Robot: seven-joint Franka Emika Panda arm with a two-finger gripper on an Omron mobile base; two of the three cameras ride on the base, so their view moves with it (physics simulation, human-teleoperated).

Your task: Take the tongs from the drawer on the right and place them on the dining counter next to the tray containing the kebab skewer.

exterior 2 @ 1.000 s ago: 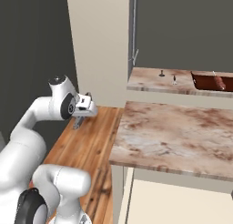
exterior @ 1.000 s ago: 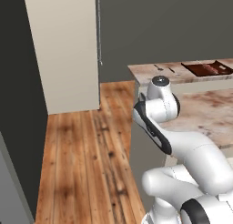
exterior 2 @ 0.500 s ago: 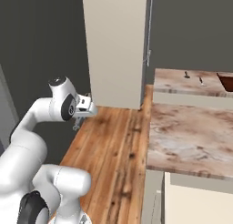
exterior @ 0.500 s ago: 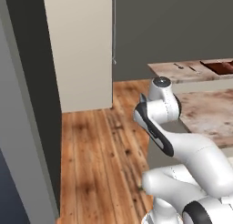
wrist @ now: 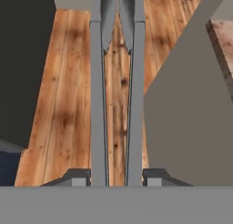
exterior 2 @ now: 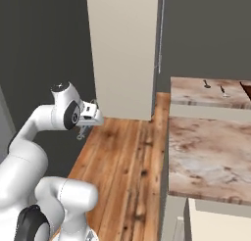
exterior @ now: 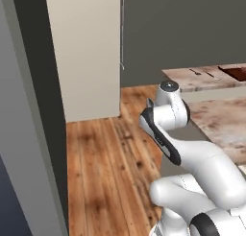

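Observation:
The grey metal tongs (wrist: 98,82) run up the hand view as two long arms that meet at the top. My gripper (wrist: 117,177) is shut on them near their lower end. In the right base view the gripper (exterior 2: 84,131) hangs low at the left, over the wooden floor, with the tongs (exterior 2: 81,136) poking out beneath it. The dining counter (exterior 2: 211,147) lies to the right, well apart from the hand, and reaches the right side of the left base view (exterior: 221,115). A dark corner of the tray (exterior: 237,72) shows at its far end.
A tall cream cabinet (exterior 2: 125,49) stands ahead against a dark wall, also seen in the left base view (exterior: 86,53). A dark grey panel (exterior: 29,134) rises close on the left. Wooden floor (exterior 2: 122,156) lies open between them. Two small utensils (exterior 2: 213,86) rest on the far counter.
The whole picture has shifted rightward in both base views, so the base has moved. The tray has slid almost out of frame. The arm keeps its pose and its grip.

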